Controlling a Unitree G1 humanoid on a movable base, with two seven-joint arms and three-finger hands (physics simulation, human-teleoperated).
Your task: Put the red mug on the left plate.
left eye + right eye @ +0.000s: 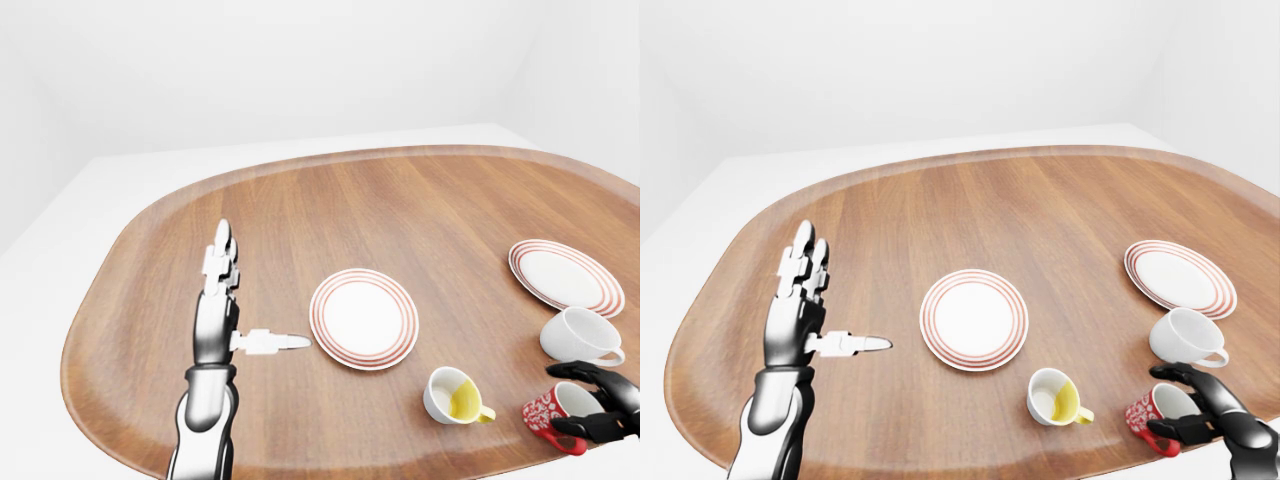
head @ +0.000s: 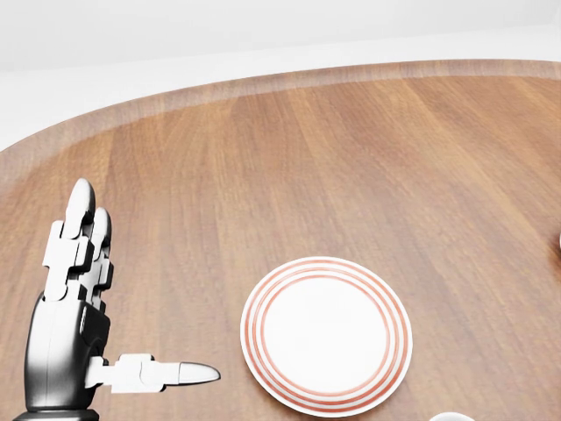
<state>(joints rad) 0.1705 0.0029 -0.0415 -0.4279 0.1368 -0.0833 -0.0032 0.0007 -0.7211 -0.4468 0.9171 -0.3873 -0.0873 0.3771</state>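
Low on the oval wooden table (image 1: 1040, 200), the black right hand (image 1: 1200, 410) grips the patterned red mug (image 1: 1152, 412).

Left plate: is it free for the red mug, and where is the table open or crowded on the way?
The left plate is bare. Open wood lies between it and the left hand, and all along the table above both plates. It is crowded bottom right: the yellow mug, white mug and right plate cluster by the red mug, which the right hand wraps.
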